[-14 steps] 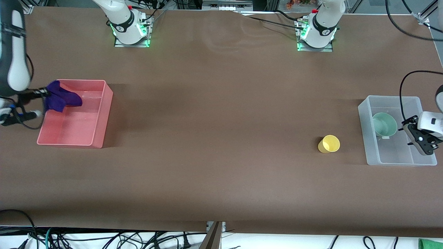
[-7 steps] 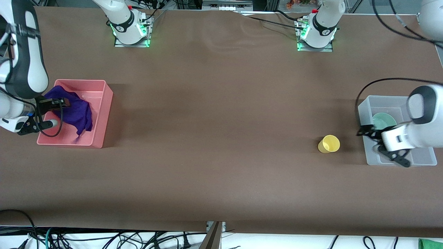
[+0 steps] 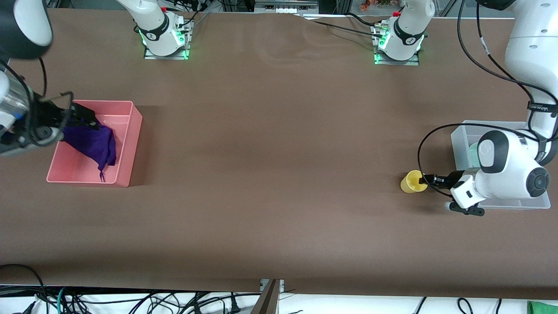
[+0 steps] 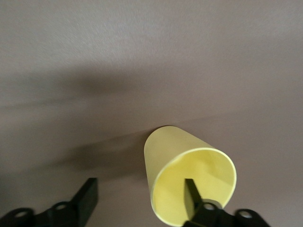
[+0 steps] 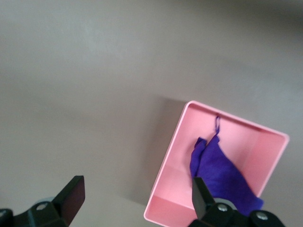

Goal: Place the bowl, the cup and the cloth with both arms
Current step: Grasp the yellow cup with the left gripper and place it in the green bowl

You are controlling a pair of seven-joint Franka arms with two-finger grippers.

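Right gripper (image 3: pixel 80 118), fingers spread, above pink bin (image 3: pixel 130 144) holding cloth (image 3: pixel 91 144). Cup (image 3: pixel 412 182) upright on table (image 3: pixel 270 152), beside clear bin (image 3: pixel 460 139). Left gripper (image 3: pixel 425 179), fingers apart, one inside cup's mouth. Bowl (image 3: pixel 473 152) in clear bin, mostly hidden.

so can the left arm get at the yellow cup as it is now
Probably yes: the left gripper is open at the cup, one finger inside the rim and one outside. Nothing stands between them on the table.
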